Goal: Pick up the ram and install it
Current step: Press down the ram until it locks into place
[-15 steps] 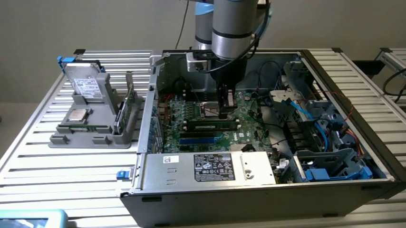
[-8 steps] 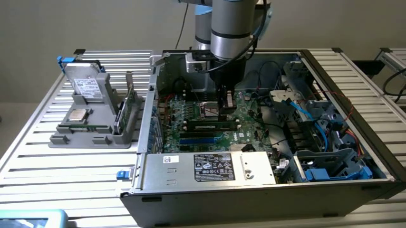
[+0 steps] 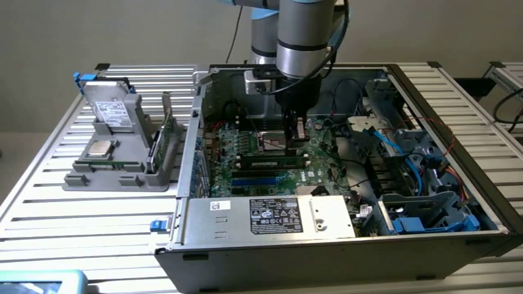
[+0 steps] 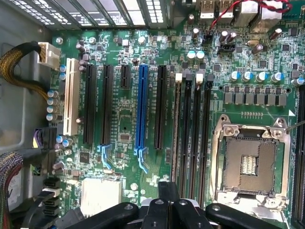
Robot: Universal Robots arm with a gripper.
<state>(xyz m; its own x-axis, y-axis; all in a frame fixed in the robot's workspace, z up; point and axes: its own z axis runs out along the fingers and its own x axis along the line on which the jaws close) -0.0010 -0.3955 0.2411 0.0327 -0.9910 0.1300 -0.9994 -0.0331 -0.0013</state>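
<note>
Here, on the ribbed aluminium table (image 3: 49,202) before a plain pale wall (image 3: 122,30), a grey plastic holder (image 3: 122,168) sits at the exterior view's left, carrying a boxy silver drive (image 3: 114,113) and a square silver chip (image 3: 102,149). To its right an open grey computer case (image 3: 327,257) lies flat. Inside it the long dark-green ram (image 3: 270,163) stands along the black slots of the green motherboard (image 3: 237,147), and my black gripper (image 3: 296,139), drawn closed, hangs near the ram's end toward the exterior view's right.

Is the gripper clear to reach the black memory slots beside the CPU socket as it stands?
Probably yes. The gripper hangs inside the open case, right above the memory slots. Nothing lies across them, and the cable bundles sit off to the side.
</note>
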